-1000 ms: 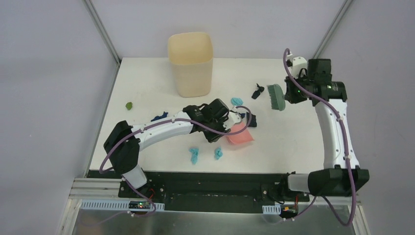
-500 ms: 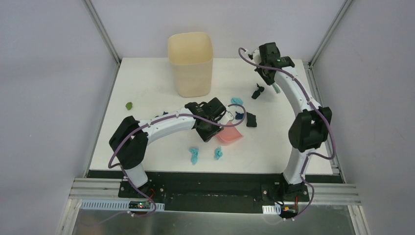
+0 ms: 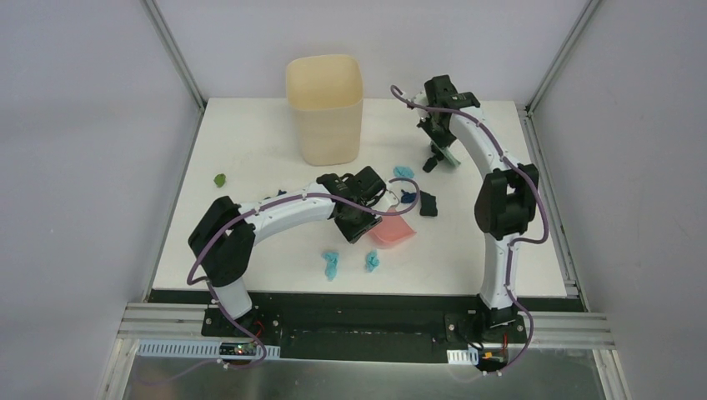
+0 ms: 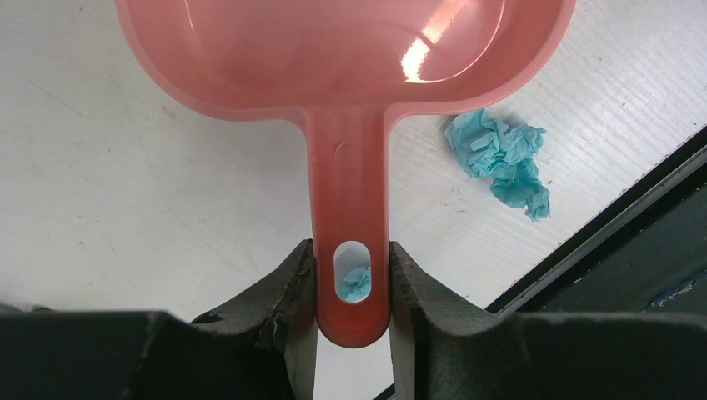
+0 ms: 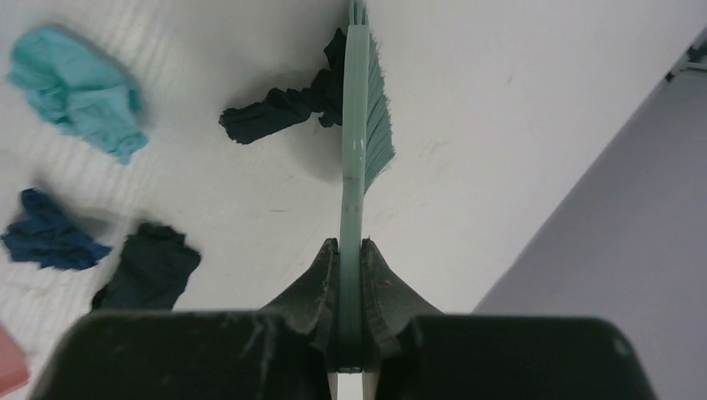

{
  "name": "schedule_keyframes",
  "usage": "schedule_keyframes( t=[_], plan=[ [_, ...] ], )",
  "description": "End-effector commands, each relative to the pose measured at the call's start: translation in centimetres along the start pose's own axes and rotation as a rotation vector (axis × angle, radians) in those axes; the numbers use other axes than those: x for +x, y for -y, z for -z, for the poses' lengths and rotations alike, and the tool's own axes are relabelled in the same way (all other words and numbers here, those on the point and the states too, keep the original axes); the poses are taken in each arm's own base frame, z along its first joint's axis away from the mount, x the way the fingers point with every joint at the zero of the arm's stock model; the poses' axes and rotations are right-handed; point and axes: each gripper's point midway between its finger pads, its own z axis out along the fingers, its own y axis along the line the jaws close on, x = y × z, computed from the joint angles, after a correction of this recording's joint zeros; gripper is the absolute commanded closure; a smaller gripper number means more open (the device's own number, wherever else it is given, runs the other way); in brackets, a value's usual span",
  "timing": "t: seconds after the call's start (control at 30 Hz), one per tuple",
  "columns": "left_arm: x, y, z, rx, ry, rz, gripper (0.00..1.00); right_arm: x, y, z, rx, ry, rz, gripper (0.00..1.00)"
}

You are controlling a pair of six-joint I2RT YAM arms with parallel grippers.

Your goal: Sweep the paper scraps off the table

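My left gripper (image 3: 365, 219) (image 4: 352, 283) is shut on the handle of the pink dustpan (image 3: 393, 232) (image 4: 350, 50), which lies flat mid-table. My right gripper (image 3: 440, 140) (image 5: 351, 267) is shut on the teal hand brush (image 3: 451, 155) (image 5: 360, 108). Its bristles touch a black paper scrap (image 3: 433, 158) (image 5: 279, 112). Between brush and dustpan lie a light blue scrap (image 3: 403, 172) (image 5: 79, 92), a navy scrap (image 3: 408, 197) (image 5: 48, 233) and another black scrap (image 3: 428, 204) (image 5: 150, 267). Two light blue scraps (image 3: 331, 263) (image 3: 372, 261) (image 4: 500, 154) lie near the front edge. A green scrap (image 3: 220, 179) lies far left.
The tall cream bin (image 3: 325, 108) stands at the back of the white table (image 3: 250, 142), left of the brush. Grey walls and metal rails frame the table. A black strip (image 3: 358, 304) runs along the near edge behind the arm bases.
My right arm has swung from the right side to the far middle, bringing the brush down beside the black scrap. The dustpan has shifted slightly left with my left gripper.
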Motion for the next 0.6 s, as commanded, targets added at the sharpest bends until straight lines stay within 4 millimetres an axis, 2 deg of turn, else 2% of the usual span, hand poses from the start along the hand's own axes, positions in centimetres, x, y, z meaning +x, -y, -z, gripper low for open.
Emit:
schedule_keyframes(
  t=[0.0,0.23,0.37,0.57],
  plan=[
    [-1.1,0.4,0.0,0.031,0.024,-0.005,0.97,0.1,-5.7,5.7,-0.214,0.079,-0.057,1.0],
    [-1.2,0.5,-0.8,0.007,0.014,-0.016,0.97,3.4,-12.7,9.8,-0.444,0.087,-0.067,1.0],
    [-0.9,0.5,-1.7,-0.008,-0.026,-0.016,0.96,5.1,-15.1,11.8,-0.566,0.086,-0.09,1.0],
    [-0.7,0.5,-2.3,-0.032,-0.039,-0.033,0.96,5.8,-17.8,15.2,-0.748,0.134,-0.113,1.0]
  ],
)
